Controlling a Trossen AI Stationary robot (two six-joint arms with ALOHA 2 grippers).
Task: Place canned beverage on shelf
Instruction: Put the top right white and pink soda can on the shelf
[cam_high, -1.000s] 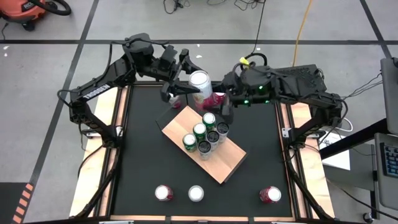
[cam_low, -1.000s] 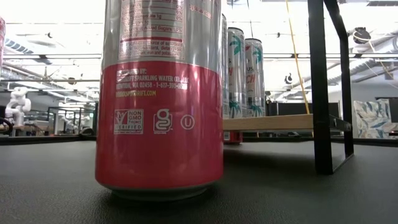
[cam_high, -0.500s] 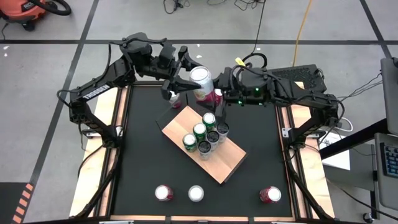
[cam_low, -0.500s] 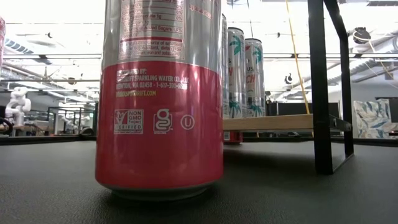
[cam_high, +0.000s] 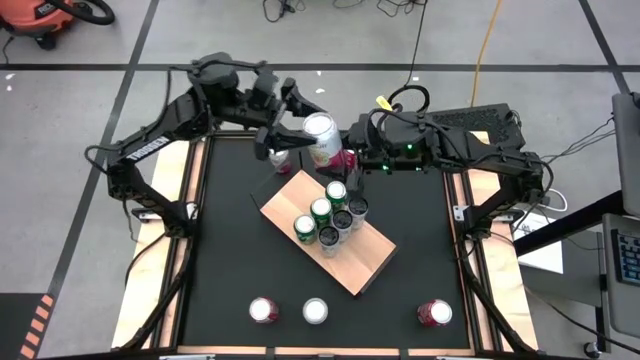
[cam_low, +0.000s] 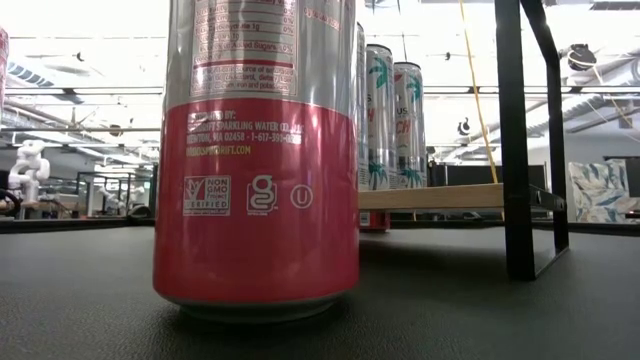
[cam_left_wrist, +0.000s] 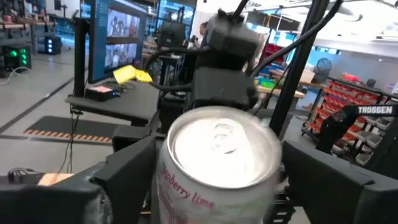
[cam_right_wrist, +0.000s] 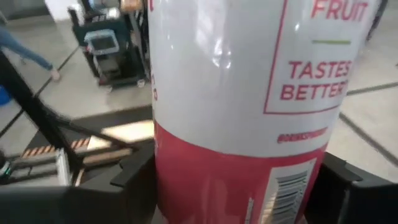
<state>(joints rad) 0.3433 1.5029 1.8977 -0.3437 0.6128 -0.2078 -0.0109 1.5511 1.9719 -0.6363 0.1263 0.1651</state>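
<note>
While my left gripper and right gripper are both bracketing the can, aloft at twelve o'clock of the shelf, I cannot tell which is gripping. I am judging it rigid, slick, dentable: hold mid-body.

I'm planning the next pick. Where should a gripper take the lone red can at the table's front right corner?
Grip the red can around its round side wall, fingers level, coming in from open table. It stands upright, clear of the other cans and the shelf.
</note>
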